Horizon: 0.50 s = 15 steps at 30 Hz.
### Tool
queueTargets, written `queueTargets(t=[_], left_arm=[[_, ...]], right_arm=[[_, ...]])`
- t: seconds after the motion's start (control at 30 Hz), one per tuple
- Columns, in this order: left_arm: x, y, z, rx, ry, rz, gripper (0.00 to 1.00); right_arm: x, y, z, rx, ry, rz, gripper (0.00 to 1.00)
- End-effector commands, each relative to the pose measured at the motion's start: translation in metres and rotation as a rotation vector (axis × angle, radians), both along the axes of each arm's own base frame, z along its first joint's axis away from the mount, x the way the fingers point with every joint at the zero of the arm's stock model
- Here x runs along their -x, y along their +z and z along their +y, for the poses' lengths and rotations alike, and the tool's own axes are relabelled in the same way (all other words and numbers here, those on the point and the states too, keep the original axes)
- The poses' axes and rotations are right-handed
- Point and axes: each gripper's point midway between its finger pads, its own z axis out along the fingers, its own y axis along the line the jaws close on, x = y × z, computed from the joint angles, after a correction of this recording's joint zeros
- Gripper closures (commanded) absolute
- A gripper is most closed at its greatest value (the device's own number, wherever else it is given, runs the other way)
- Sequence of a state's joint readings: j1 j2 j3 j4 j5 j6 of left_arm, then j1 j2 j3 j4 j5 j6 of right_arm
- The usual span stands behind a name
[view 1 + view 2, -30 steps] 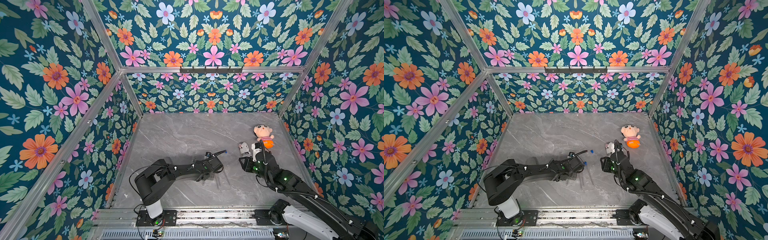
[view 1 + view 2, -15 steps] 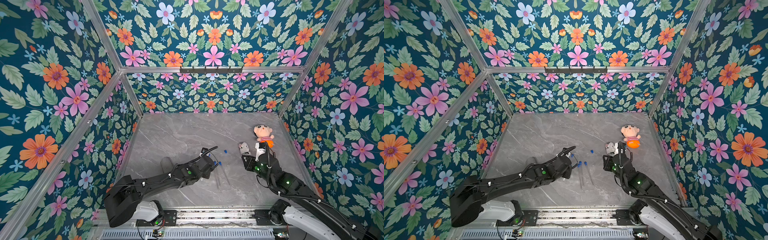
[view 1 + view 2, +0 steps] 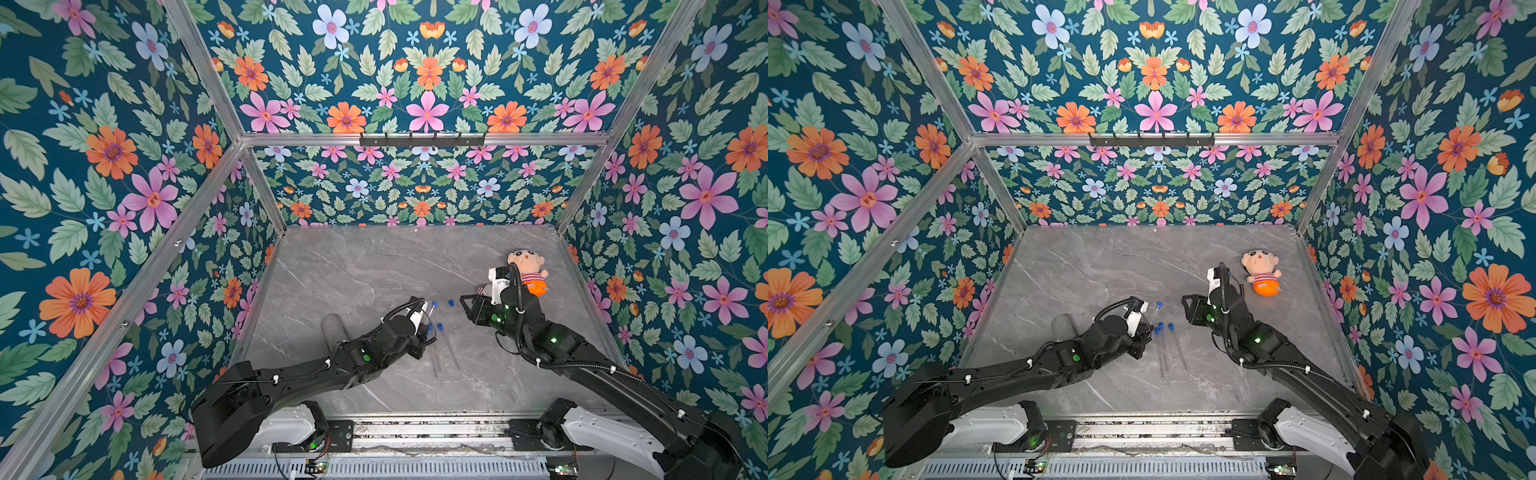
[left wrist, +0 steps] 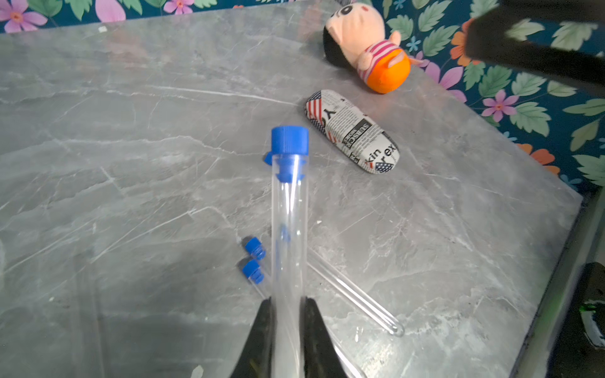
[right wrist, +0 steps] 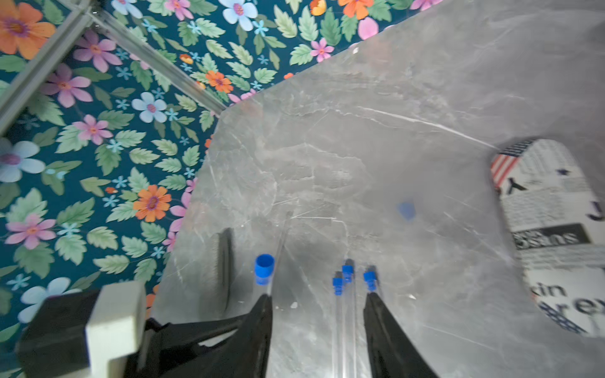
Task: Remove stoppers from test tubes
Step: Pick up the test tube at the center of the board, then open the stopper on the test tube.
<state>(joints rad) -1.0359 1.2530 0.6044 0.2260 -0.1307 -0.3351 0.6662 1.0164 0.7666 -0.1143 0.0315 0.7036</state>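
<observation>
My left gripper (image 4: pixel 288 299) is shut on a clear test tube (image 4: pixel 289 229), held off the table with its blue stopper (image 4: pixel 289 140) in the far end. In both top views this stopper (image 3: pixel 434 304) (image 3: pixel 1158 304) points toward my right gripper (image 3: pixel 465 305), a short way off. The right gripper (image 5: pixel 317 296) is open with nothing between its fingers. Other test tubes (image 3: pixel 451 351) (image 3: pixel 1163 357) lie on the marble with blue stoppers (image 5: pixel 370 278) (image 3: pixel 1170 327) in them. One loose stopper (image 3: pixel 451 303) lies between the grippers.
A plush doll (image 3: pixel 525 270) lies at the back right, with a newsprint-patterned case (image 4: pixel 352 131) beside it, partly under my right arm. A thick grey cylinder (image 3: pixel 334 328) lies behind my left arm. Flowered walls enclose the table (image 3: pixel 374 270).
My left arm has risen, still holding the tube. The right gripper has moved left toward the tube's stopper and its jaws have widened.
</observation>
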Motion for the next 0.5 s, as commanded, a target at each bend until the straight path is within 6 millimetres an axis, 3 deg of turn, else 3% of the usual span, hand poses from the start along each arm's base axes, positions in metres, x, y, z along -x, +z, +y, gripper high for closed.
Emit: queueTargets(t=[0.0, 0.17, 0.47], left_arm=[[0.003, 0.023, -0.02, 0.093, -0.084, -0.065, 0.83], [0.009, 0.026, -0.024, 0.136, -0.13, -0.085, 0.82], [0.01, 0.027, -0.029, 0.16, -0.143, -0.084, 0.83]], right_arm=[[-0.005, 0.027, 0.024, -0.122, 0.077, -0.041, 0.47], [-0.019, 0.026, 0.032, -0.181, 0.084, 0.023, 0.42], [-0.028, 0.002, 0.051, -0.187, 0.118, 0.126, 0.45]])
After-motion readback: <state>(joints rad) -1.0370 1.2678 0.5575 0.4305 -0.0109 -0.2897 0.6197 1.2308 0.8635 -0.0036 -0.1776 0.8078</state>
